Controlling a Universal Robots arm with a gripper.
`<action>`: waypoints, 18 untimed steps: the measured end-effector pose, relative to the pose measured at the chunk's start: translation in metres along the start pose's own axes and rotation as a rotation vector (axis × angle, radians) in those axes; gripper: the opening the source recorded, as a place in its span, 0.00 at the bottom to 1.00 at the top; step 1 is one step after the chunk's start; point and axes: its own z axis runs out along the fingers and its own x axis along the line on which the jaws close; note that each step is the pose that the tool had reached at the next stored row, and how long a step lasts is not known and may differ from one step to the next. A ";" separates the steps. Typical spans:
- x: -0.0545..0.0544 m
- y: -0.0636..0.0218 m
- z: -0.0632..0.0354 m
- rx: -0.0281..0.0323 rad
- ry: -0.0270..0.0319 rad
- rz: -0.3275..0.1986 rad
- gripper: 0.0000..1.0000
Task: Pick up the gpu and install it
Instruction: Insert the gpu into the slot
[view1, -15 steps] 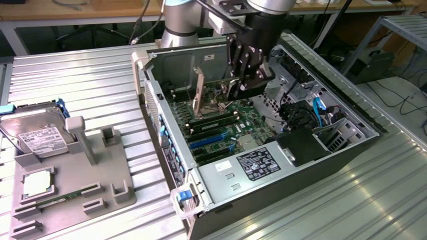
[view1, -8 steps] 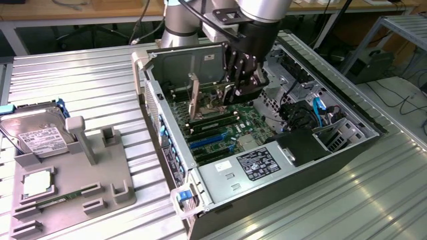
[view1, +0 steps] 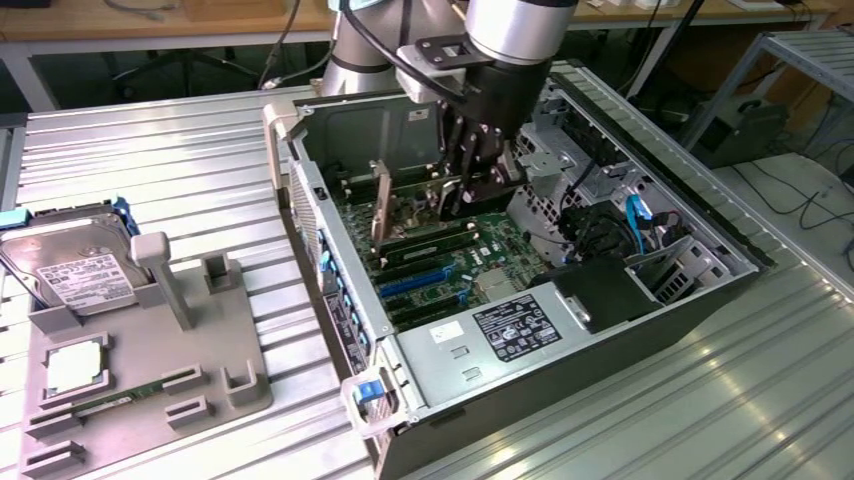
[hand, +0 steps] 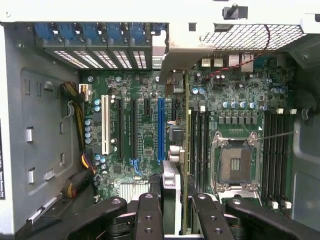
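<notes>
Jaws: matt black, smooth. Gpu (hand: 171, 182) between them: green circuit board, bare silver metal on one face. Motherboard (hand: 145, 130) beyond the jaws: green, slightly glossy. Computer case (hand: 45, 125) around them: dull grey sheet metal. Counter (view1: 160, 160): ribbed aluminium, satin sheen. Hard drive (view1: 74, 265), well apart from the jaws: shiny metal, white paper label.

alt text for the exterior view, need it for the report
A robot arm's tool holds a green graphics card upright over the motherboard inside an open computer case. A hard drive sits in a grey holder at the exterior view's left.
</notes>
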 end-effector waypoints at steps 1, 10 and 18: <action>0.000 0.0006 0.0019 0.0000 0.0000 0.000 0.28; 0.000 0.0007 0.0202 0.0000 -0.0011 0.000 0.28; 0.001 0.0012 0.0270 0.0000 -0.0062 0.000 0.28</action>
